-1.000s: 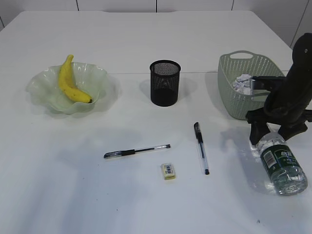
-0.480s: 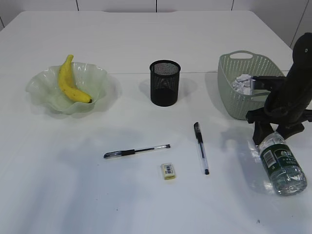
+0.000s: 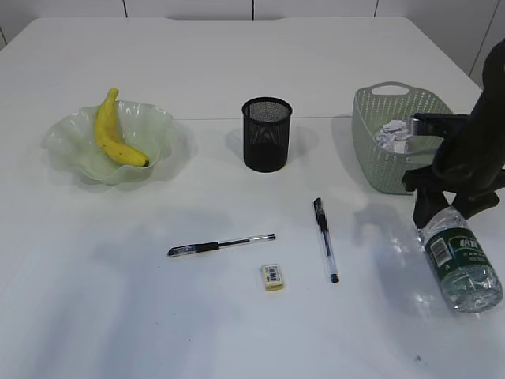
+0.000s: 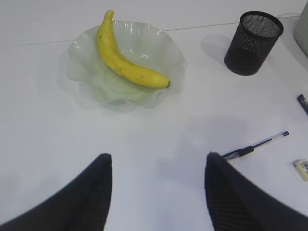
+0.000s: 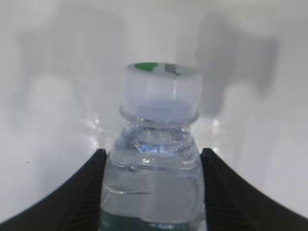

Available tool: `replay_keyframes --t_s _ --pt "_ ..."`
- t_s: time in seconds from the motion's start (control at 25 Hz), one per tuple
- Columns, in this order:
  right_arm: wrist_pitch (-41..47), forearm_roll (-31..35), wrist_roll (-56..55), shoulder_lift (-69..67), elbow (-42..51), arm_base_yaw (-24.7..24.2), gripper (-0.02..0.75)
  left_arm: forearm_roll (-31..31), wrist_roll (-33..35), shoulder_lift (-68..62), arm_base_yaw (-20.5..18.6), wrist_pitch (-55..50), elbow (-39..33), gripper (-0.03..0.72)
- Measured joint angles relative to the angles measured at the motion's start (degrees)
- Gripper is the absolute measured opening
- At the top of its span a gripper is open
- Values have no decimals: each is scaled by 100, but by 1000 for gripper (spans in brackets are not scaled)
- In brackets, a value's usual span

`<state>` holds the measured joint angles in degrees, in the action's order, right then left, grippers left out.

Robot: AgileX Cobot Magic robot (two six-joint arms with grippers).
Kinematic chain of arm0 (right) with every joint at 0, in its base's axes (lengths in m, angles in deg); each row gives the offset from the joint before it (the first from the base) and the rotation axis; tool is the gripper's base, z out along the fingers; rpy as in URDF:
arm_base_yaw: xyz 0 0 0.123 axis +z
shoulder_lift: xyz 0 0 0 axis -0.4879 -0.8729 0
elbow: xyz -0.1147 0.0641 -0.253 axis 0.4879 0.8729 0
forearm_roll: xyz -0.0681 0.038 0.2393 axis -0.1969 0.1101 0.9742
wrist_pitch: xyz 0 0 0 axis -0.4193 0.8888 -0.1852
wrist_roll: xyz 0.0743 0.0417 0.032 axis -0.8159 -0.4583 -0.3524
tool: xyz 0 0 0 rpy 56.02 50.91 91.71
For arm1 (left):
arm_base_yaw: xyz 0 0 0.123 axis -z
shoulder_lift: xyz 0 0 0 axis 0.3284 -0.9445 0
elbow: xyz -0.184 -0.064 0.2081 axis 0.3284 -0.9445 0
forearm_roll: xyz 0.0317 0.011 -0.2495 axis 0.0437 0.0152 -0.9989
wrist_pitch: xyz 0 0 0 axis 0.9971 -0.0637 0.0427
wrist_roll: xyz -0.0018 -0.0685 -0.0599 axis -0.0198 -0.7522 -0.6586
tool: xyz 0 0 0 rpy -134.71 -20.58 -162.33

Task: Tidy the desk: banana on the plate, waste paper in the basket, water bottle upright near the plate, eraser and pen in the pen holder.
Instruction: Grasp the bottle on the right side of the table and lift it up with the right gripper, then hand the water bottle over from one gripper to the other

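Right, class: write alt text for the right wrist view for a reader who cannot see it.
A clear water bottle with a white cap sits between the two dark fingers of the right end effector, which press its shoulders. Behind it lies a white table with soft shadows.

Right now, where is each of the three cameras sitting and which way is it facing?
Exterior: high on the robot's own side of the table, slanting down on the desk; right arm's jaws closed on the water bottle.
Left wrist: above the desk's left, facing the banana on the plate; own open jaws at the bottom edge.
Right wrist: low, looking along the bottle to its cap; jaws grip both sides.
Shared: exterior and left wrist both show the pen holder.
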<state>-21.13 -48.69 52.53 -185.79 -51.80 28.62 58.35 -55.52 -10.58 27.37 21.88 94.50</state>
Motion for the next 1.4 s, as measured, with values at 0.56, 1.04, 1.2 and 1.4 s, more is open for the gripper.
replay_keyframes --t_s 0.56,1.04,1.2,1.4 --pt "579 11 0 1188 34 0 407 0 0 0 0 -11 0 424" --pt "668 101 0 2994 836 12 405 0 0 0 0 -250 0 424" --pt "644 161 0 3701 1247 35 404 -25 0 0 0 -269 0 424" --pt "499 161 19 4440 1730 216 404 -38 0 0 0 -274 0 424"
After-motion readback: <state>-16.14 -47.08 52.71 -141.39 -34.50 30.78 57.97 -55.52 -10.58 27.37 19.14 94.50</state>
